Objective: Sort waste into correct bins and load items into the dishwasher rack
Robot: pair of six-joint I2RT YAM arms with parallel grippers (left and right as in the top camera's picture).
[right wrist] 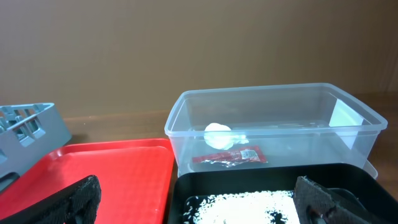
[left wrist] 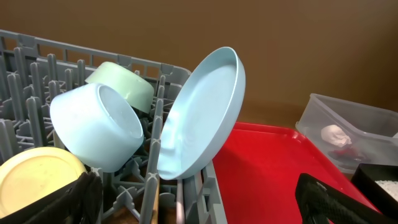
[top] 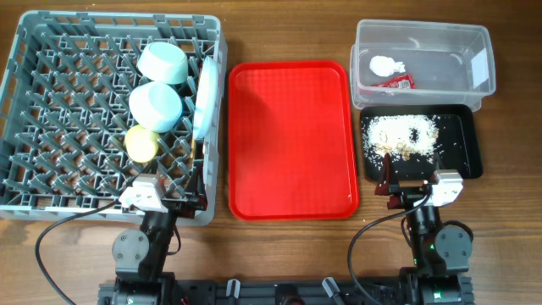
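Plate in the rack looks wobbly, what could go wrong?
The blue plate stands on edge in the grey rack, leaning toward the red tray; a bump could tip it out. Rice crumbs lie loose in the black tray, so a knock from the right claw might scatter them.

Lab-style robot test bench: wooden table [top: 288,34], plain brown wall [right wrist: 186,43].

Grey rack [top: 118,20], peg-grid pattern; red tray [top: 292,140]; clear tub [top: 423,27]; black tray [top: 466,146] w/ white-beige crumbs [top: 398,134]; yellow cup [top: 141,144]; lt-blue plate [top: 204,97].
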